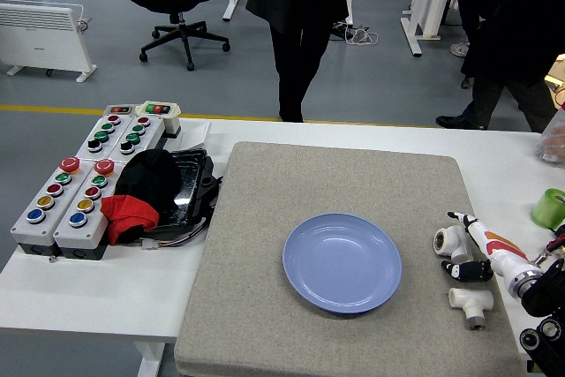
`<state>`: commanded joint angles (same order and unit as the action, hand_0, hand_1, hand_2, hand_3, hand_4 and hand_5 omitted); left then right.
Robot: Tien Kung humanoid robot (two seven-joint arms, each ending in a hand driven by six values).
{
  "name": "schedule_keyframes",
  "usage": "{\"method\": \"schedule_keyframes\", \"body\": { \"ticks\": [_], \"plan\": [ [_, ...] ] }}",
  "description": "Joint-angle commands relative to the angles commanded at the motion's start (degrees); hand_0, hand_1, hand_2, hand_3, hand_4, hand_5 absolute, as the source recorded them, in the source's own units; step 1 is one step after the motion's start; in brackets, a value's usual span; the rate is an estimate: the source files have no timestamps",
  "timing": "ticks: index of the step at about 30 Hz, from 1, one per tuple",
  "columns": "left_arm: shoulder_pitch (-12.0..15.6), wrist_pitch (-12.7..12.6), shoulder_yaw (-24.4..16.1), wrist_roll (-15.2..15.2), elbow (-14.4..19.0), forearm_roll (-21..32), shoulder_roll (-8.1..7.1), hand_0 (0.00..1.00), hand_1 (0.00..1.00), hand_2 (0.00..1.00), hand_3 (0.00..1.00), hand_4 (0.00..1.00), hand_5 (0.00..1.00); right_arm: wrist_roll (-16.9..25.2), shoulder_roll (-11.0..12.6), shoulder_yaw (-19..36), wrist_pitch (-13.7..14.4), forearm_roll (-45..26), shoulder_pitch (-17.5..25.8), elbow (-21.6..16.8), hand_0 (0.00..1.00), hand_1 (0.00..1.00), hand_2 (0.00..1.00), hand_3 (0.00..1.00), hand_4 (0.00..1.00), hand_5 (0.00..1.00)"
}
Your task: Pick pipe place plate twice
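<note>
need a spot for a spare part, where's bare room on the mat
Free: the grey mat left of and behind the empty blue plate. Crowded: the right edge, where the right hand sits among white pipe fittings, and the table's left with the button boxes.

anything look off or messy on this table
Mostly tidy. The blue plate is empty on the grey mat; the white pipe fittings lie at its right edge by the right hand. One oddity: black and red cloth heaped beside the button boxes.
</note>
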<state>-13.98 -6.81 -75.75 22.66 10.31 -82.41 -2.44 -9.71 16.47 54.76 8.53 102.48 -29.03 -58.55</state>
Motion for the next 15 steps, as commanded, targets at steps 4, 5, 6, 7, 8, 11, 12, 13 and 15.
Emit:
{"method": "schedule_keyframes", "body": {
  "ticks": [4,5,6,7,8,11,12,13,15],
  "plan": [
    [0.03,-0.02,0.02,0.00,0.00,0.01,0.00,0.721,0.745,0.702,0.648,0.395,0.998,0.13,-0.03,-0.21,0.30,0.26,-0.04,0.18,0.524,0.604,0.669,0.741,0.544,0.185],
    [0.05,-0.02,0.00,-0.01,0.00,-0.03,0.00,0.721,0.745,0.702,0.648,0.395,0.998,0.22,-0.04,-0.37,0.51,0.42,-0.06,0.33,0.524,0.604,0.669,0.741,0.544,0.185],
    [0.06,-0.02,-0.01,-0.01,0.00,-0.06,0.00,0.721,0.745,0.702,0.648,0.395,0.998,0.27,-0.05,-0.46,0.64,0.52,-0.07,0.42,0.524,0.604,0.669,0.741,0.544,0.185],
    [0.06,-0.01,0.00,-0.02,0.00,-0.06,0.00,0.721,0.745,0.702,0.648,0.395,0.998,0.29,-0.06,-0.50,0.71,0.58,-0.07,0.47,0.524,0.604,0.669,0.741,0.544,0.185],
    [0.08,-0.01,0.03,-0.03,0.00,-0.04,-0.01,0.721,0.746,0.701,0.646,0.396,0.998,0.32,-0.08,-0.58,0.84,0.70,-0.05,0.54,0.437,0.542,0.614,0.717,0.527,0.188],
    [0.05,-0.03,0.07,-0.05,0.00,0.05,-0.04,0.721,0.746,0.701,0.646,0.396,0.998,0.48,-0.13,-0.67,1.08,0.91,-0.02,0.55,0.437,0.542,0.614,0.717,0.527,0.188],
    [0.03,-0.03,0.08,-0.06,0.00,0.08,-0.04,0.721,0.746,0.701,0.646,0.396,0.998,0.55,-0.14,-0.68,1.12,0.87,-0.03,0.54,0.437,0.542,0.614,0.717,0.527,0.188],
    [-0.04,-0.01,0.12,-0.08,0.00,0.11,-0.04,0.721,0.746,0.701,0.646,0.396,0.998,0.71,-0.14,-0.60,1.33,1.01,0.01,0.43,0.437,0.542,0.614,0.717,0.527,0.188],
    [-0.10,0.00,0.14,-0.09,0.00,0.16,-0.05,0.721,0.746,0.701,0.646,0.396,0.998,0.93,-0.14,-0.47,1.60,1.15,0.06,0.23,0.392,0.509,0.589,0.703,0.512,0.183]
  ]
}}
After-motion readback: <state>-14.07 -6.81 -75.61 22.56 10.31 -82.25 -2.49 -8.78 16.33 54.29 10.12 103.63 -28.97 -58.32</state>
